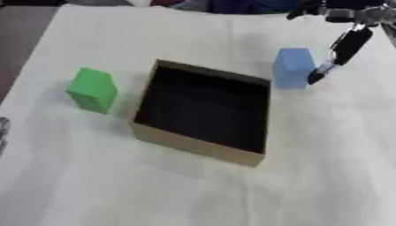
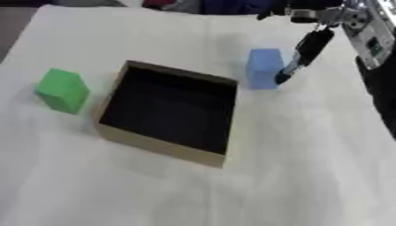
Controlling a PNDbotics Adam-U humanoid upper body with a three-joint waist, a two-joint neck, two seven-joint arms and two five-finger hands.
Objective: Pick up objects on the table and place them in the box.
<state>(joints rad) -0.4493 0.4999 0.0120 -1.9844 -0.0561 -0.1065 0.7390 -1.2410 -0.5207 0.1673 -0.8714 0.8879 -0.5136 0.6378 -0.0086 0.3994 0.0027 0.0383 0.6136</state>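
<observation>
A blue block stands upright on the white table, just right of the open cardboard box. My right hand comes down from the upper right corner; one straight finger hovers by the block's right side, nothing curled round it. A green block stands left of the box, a short gap away. The box's inside looks dark and holds nothing I can make out. My left hand shows only as a grey sliver at the left edge.
The white cloth-covered table stretches wide in front of the box. A dark floor strip runs along the table's far left edge. Dark clothing shows beyond the far edge.
</observation>
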